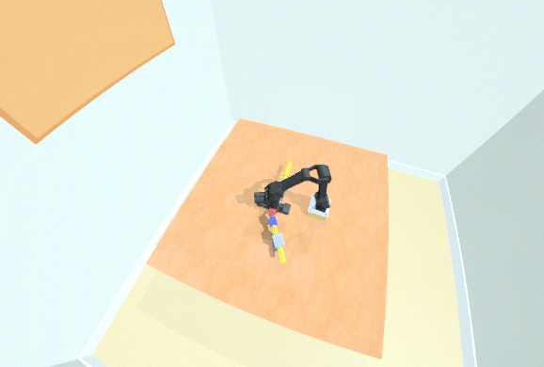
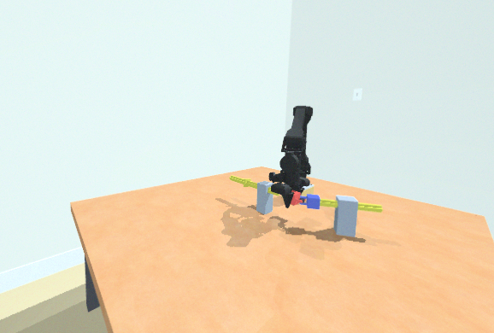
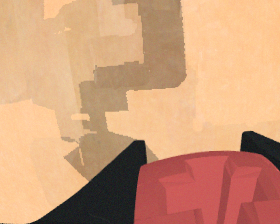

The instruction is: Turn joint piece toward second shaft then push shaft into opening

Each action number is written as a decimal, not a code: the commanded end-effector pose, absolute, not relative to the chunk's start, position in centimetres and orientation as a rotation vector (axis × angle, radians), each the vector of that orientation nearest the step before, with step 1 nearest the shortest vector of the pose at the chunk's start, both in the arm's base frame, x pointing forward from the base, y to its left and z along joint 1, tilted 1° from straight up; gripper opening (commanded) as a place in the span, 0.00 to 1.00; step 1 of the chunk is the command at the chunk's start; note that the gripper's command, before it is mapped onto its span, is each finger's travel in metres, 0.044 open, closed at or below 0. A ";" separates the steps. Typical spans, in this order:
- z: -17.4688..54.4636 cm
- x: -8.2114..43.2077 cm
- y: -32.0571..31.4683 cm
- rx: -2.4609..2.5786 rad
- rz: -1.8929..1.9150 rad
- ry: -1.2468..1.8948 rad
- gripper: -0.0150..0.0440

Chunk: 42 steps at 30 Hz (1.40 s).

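My gripper (image 1: 273, 207) (image 2: 291, 202) (image 3: 194, 146) is shut on the red joint piece (image 1: 272, 213) (image 2: 296, 198) (image 3: 191, 192), one finger on each side. A blue hinge part (image 1: 273, 221) (image 2: 313, 201) links the red piece to the first yellow shaft (image 1: 282, 255) (image 2: 371, 207), which runs through a grey block (image 1: 278, 241) (image 2: 346, 219). The second yellow shaft (image 1: 288, 169) (image 2: 237, 180) passes through the other grey block (image 2: 264, 199), at an angle to the first. The fingers hide its inner end and the red piece's opening, so their alignment cannot be told.
The arm's pale base (image 1: 317, 215) stands on the wooden table (image 1: 339, 264) (image 2: 214, 270) to the right of the shafts in the top view. The arm reaches over from there. The second shaft carries a small yellow collar (image 2: 247, 183) outside its block.
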State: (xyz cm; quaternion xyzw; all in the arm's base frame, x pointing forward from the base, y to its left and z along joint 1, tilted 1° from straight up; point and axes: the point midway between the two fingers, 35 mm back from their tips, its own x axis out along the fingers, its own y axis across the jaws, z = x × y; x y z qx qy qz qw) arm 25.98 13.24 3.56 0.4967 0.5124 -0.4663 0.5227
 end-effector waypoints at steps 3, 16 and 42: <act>3.6 26.0 13.2 1.192 -1.117 1.227 0.25; 3.6 26.0 13.2 1.192 -1.117 1.227 0.43; 3.6 26.0 13.2 1.192 -1.117 1.227 1.00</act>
